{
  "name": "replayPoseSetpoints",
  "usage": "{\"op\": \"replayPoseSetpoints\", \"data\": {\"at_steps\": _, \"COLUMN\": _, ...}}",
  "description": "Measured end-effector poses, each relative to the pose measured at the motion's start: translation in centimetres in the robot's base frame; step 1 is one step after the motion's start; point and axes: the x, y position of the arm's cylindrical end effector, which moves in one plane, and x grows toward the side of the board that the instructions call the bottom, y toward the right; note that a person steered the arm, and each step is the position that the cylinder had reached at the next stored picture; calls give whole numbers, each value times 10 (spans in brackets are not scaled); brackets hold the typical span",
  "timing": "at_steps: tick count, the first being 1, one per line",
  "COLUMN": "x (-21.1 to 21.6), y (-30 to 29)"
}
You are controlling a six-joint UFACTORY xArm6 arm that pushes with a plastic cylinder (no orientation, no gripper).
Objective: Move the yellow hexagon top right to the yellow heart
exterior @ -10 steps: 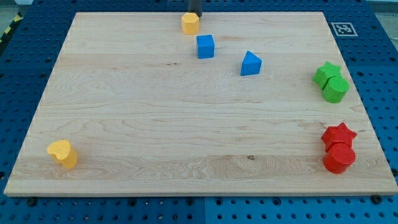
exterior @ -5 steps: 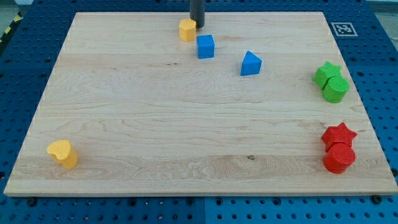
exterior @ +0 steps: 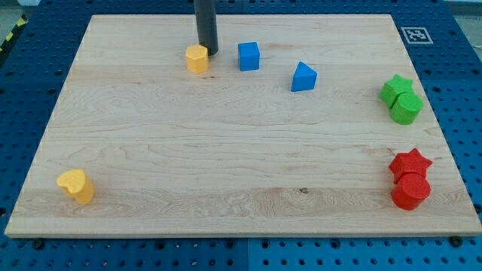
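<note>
Yellow hexagon [exterior: 196, 58] sits far up in the frame, left of centre, on the wooden tabletop [exterior: 226, 150]. We go near to far.

Bottom left of the frame: yellow heart [exterior: 77, 186], near the lower edge, well apart from the hexagon. Bottom right: red cylinder [exterior: 410, 190] with the red star [exterior: 410, 162] touching it just above. Higher on the right edge: green cylinder [exterior: 406, 108] touching the green star [exterior: 395, 88] above it. Upper middle: blue triangular block [exterior: 303, 77], then the blue cube [exterior: 248, 56] to its upper left, apart from it. The hexagon lies left of the cube, with a gap between.

Our rod comes down from the top edge; my tip [exterior: 208, 52] rests on the board at the hexagon's upper right side, touching or just beside it, between hexagon and cube. We carry no jaws, only the bare rod, nothing held. Just right of the board's top right corner, the blue surface has a printed marker tag [exterior: 415, 35].
</note>
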Motion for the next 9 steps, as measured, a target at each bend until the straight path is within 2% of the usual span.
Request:
{"op": "replayPoseSetpoints", "data": {"at_steps": 3, "x": 28, "y": -34}}
{"op": "replayPoseSetpoints", "data": {"at_steps": 9, "x": 156, "y": -117}}
